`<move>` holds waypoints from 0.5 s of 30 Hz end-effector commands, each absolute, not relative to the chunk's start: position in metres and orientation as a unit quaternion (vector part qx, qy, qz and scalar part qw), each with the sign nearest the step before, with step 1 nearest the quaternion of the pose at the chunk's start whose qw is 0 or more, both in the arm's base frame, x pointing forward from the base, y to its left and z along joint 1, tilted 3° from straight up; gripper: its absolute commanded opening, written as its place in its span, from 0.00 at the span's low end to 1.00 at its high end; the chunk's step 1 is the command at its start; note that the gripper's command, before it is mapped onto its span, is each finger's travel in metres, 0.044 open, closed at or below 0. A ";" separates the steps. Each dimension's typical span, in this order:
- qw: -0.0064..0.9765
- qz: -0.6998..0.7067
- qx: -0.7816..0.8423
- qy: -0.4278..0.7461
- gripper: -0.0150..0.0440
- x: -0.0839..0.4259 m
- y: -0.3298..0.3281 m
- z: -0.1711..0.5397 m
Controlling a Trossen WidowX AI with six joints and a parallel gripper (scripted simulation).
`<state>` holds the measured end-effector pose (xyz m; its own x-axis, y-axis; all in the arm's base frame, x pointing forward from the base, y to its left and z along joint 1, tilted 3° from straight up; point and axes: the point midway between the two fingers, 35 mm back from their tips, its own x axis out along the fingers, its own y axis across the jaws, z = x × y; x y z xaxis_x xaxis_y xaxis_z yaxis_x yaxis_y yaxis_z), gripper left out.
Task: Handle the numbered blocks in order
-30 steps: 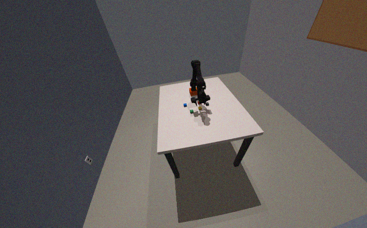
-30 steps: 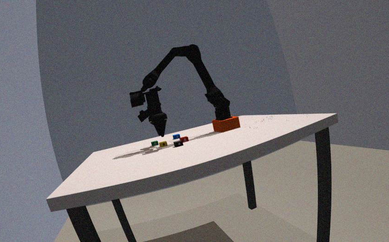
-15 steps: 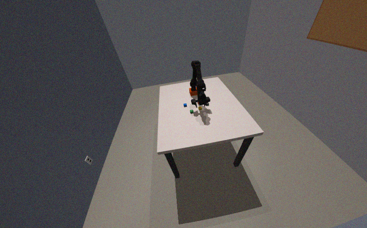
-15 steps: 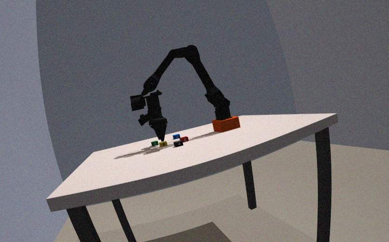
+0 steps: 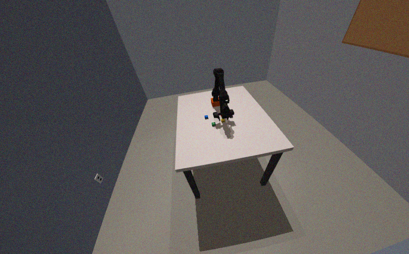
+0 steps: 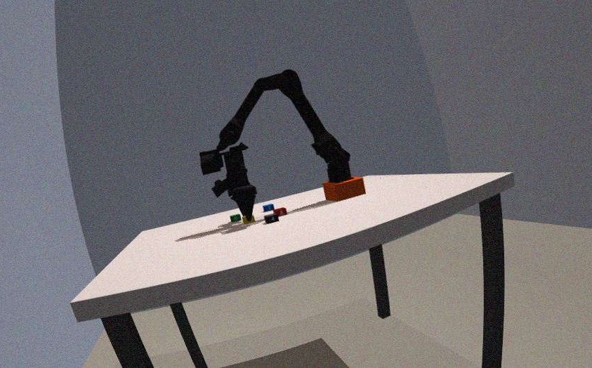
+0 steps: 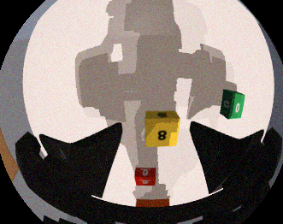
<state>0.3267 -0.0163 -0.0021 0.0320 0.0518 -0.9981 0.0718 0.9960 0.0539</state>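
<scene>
The yellow block [image 5: 222, 120] [image 6: 244, 220] [image 7: 162, 132] shows an 8 and sits on the table. My gripper [image 6: 248, 218] [image 7: 157, 126] is open, its fingertips low and apart on either side of the yellow block; clear gaps show in the wrist view. The green block [image 5: 213, 124] [image 6: 234, 218] [image 7: 232, 104] shows a 0 and stands outside the fingers. The red block [image 6: 280, 211] [image 7: 145, 176] lies toward the arm's base; its digit is unclear. The blue block [image 5: 206, 117] [image 6: 268, 208] and the black block [image 6: 271, 218] have digits too small to read surely.
The orange base block [image 5: 214, 102] [image 6: 344, 189] [image 7: 152, 203] carries the arm at the rear of the white table [image 5: 199, 148] [image 6: 161, 255]. The green block is close beside one finger. Arm shadows fall over the table around the yellow block.
</scene>
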 end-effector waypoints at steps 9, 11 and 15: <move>0.716 -0.008 0.045 0.697 0.46 0.326 -0.016 -0.005; 0.716 -0.008 0.045 0.697 0.46 0.326 -0.016 -0.005; 0.716 -0.008 0.045 0.697 0.46 0.326 -0.016 -0.005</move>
